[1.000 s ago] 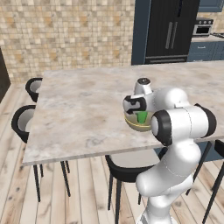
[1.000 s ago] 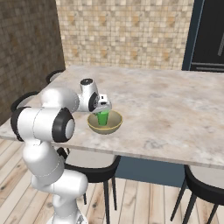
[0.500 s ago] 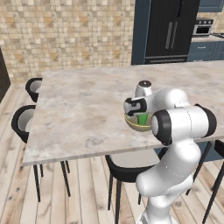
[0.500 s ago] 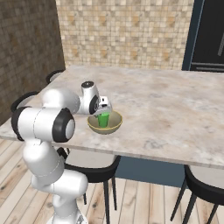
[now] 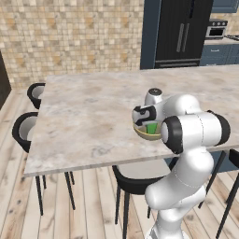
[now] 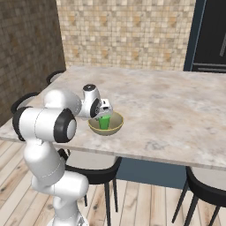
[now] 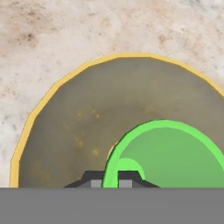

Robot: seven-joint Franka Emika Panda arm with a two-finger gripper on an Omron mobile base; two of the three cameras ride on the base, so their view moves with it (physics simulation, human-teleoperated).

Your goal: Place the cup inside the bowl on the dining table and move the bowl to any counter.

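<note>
One gripper (image 7: 118,177), one cup (image 7: 170,153), one bowl (image 7: 65,131). Left base view: bowl (image 5: 147,134) right of frame centre, near front edge of dining table (image 5: 88,116); cup (image 5: 151,128) upright inside. Right base view: gripper (image 6: 104,113) left of centre, directly above bowl (image 6: 106,125), cup (image 6: 104,122) beneath. Hand view: fingers clamped on cup rim at lower centre, cup axis vertical, in line with hand. Judgement: release comes next, then grasp on bowl rim.

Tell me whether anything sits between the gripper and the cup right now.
Nothing visible does. The gripper is shut on the rim of the green cup, which stands upright inside the bowl on the dining table.
</note>
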